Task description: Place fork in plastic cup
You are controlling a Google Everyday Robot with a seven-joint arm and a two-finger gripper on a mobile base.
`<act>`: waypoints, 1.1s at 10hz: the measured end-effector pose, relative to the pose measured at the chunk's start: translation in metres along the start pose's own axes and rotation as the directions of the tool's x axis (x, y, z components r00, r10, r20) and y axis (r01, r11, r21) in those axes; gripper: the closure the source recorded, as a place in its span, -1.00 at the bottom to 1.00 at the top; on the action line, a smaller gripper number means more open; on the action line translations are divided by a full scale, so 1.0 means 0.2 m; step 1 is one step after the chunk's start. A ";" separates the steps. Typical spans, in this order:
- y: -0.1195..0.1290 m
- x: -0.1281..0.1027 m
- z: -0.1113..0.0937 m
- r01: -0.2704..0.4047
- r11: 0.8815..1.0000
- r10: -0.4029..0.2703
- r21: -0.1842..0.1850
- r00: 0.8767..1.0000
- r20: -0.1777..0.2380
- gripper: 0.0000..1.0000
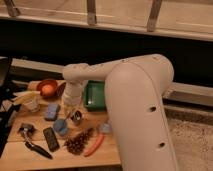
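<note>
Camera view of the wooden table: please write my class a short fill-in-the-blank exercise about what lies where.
1. The gripper hangs just above the small ____ cup.
2. The bowl at the back left holds an ____.
3. The tray behind the gripper is ____ in colour.
4. The carrot lies just right of the ____ near the table's front edge.

Missing words: metal; orange; green; pine cone
</note>
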 end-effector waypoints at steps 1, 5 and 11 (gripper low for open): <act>-0.01 -0.01 0.02 -0.009 1.000 0.009 -0.005 1.000 -0.008 0.94; -0.04 -0.02 0.06 -0.030 0.999 0.030 -0.014 0.999 -0.024 0.15; -0.06 -0.05 0.03 -0.029 1.000 0.029 -0.010 0.999 -0.014 -0.60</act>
